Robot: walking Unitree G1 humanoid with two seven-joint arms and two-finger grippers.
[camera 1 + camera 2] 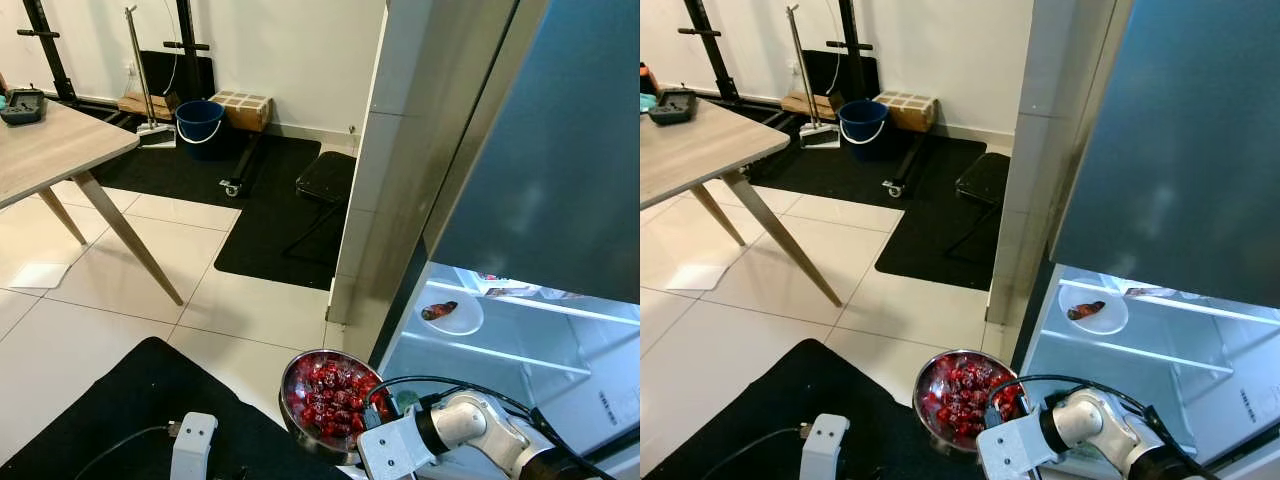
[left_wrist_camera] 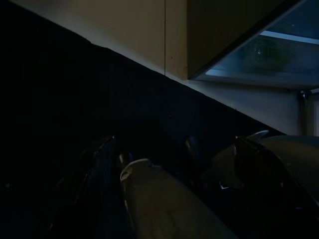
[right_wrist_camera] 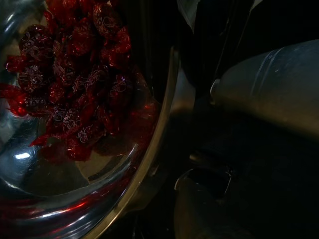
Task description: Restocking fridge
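- Fridge [image 1: 470, 190] comes first: its door stands open on the robot's right, with lit glass shelves [image 1: 500, 355] showing below the door's grey face. In my judgement the step in hand is carrying the steel bowl [image 1: 330, 395] into that opening, so the bowl needs to travel level and clear the door edge before it goes in.
- Shelf space is the next thing to weigh. A small white plate [image 1: 452, 316] with something dark on it already sits on an upper shelf, so the bowl is better aimed at a bare stretch of glass beside or below it.
- The right arm [image 1: 450, 430] reaches across low in front of the fridge, and its right claw [image 3: 199, 124] sits at the bowl's rim in the right wrist view. That view is dark, so I cannot tell whether it pinches the rim or merely lies against it. A slow, steady wrist seems wise.
- The bowl itself is shiny, round and fairly deep, held low just outside the fridge, above the edge of a black floor mat [image 1: 120, 410].
- Its load is a heap of red wrapped sweets [image 3: 75, 79], glossy and loose, piled towards one side. They will likely slide if the bowl tips.
- The left claw [image 2: 164, 164] hangs idle near the mat with its fingers spread.
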